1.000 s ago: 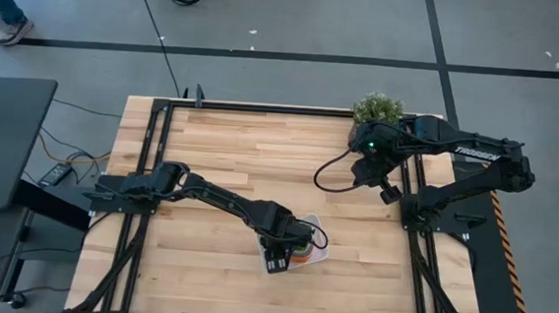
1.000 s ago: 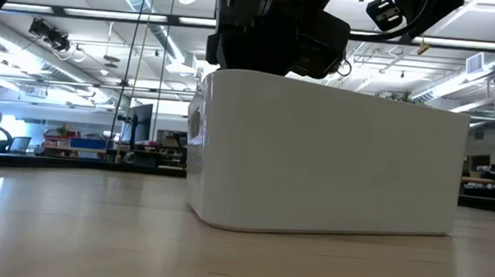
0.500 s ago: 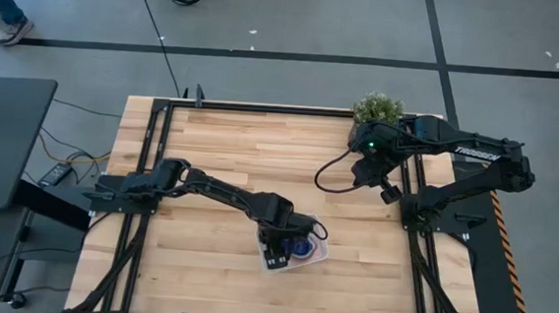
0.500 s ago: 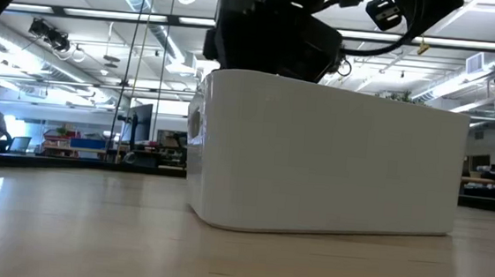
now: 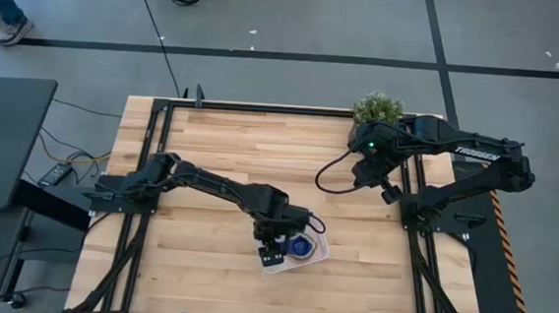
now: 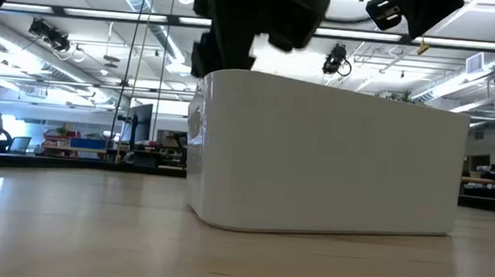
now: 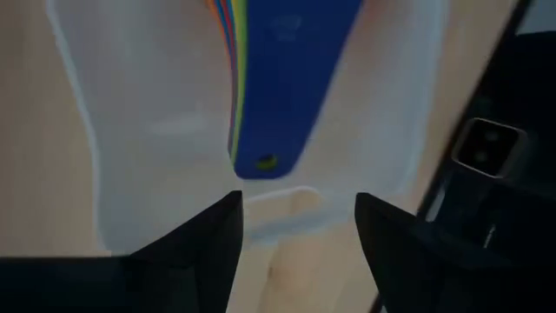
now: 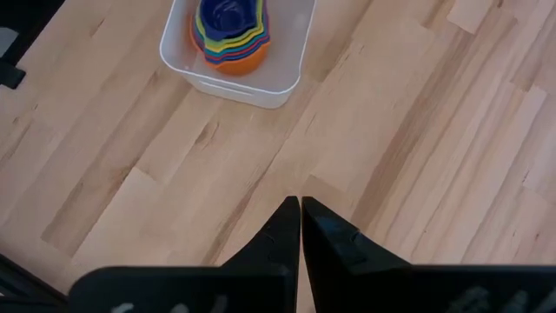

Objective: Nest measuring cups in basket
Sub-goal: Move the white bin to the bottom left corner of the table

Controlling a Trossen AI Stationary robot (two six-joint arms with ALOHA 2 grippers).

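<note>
Since a second ago your left tool has lifted and drawn back toward the basket's 8 o'clock corner, uncovering the stack. It hangs over that corner with fingers spread and nothing between them. The measuring cups sit nested in the basket, orange at the bottom and a dark blue cup on top, its handle pointing toward your tool. The basket rests on the desk just in front of centre, around 6 o'clock.

Judging from this, the nesting looks complete — so retreat straight up, clear of the basket wall, before swinging away, so you don't nudge the handle. Your right tool waits clenched and empty at 2 o'clock, beside the plant.
</note>
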